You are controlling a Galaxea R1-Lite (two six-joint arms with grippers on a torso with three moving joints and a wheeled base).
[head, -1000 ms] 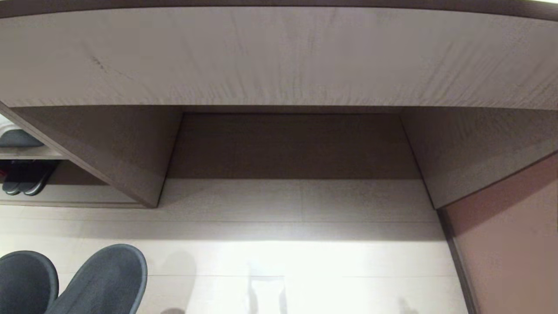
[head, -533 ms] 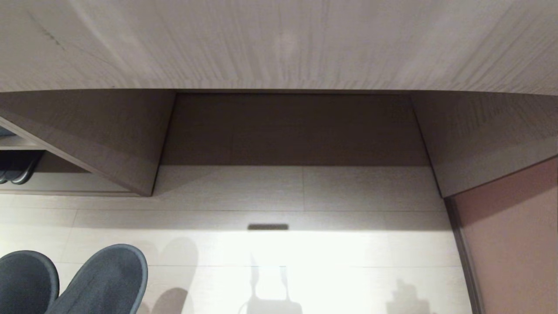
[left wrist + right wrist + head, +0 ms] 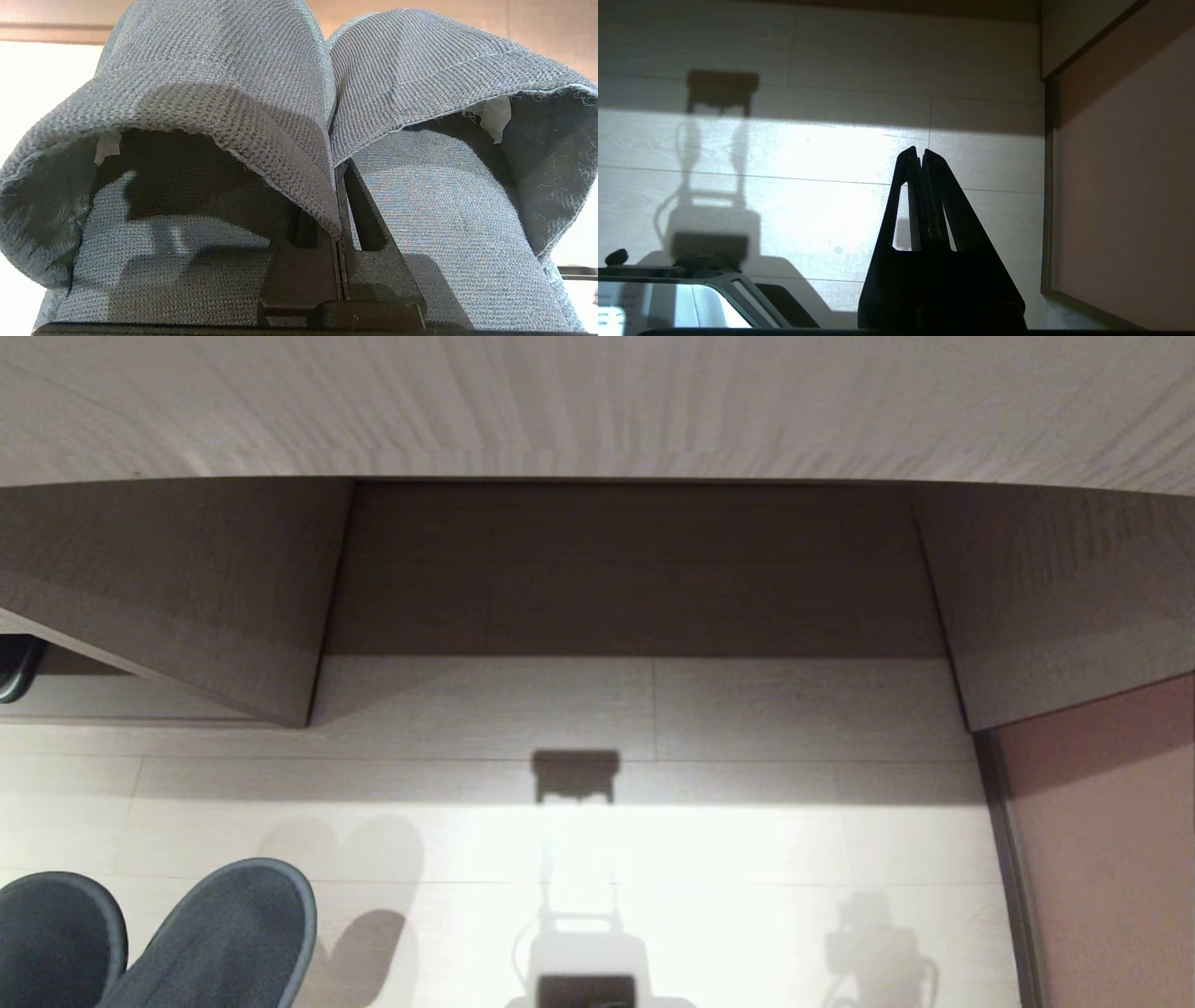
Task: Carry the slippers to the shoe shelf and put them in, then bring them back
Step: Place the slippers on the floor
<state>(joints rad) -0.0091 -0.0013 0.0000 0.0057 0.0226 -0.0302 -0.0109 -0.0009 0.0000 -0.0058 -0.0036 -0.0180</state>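
Slippers (image 3: 299, 116) are hanging together from the left end effector (image 3: 337, 228), whose two black fingers (image 3: 303, 275) are pinched nearly flat on the inner edges of both fabric uppers where the pair meets. In the head view their rounded toes (image 3: 224, 933) are showing at the lower left, above the pale floor (image 3: 747, 821) and not touching it.

They are looking soft and light, but the knit uppers are keeping their arched shape, and the thin soles are staying flat. Fabric like this is unlikely to slip out of a firm pinch, and it is keeping its shape, so the pair is hanging steadily below the grip. Holding both inner rims at once seems the sensible spot, since one pinch is carrying two shoes; a hold on a toe would likely crumple. Nothing here is fragile.

The right end effector (image 3: 920, 154) is carrying nothing, its fingers pressed together, pointing at the floor beside a reddish panel (image 3: 1125, 186).

Ahead, the head view is facing the tall recess (image 3: 635, 569) under the desk (image 3: 597, 401), not the goal. The shelf (image 3: 56, 700) is peeking in at the far left edge, with a dark shoe (image 3: 14, 667) partly visible in it, so I judge the pair is not yet lined up with it.
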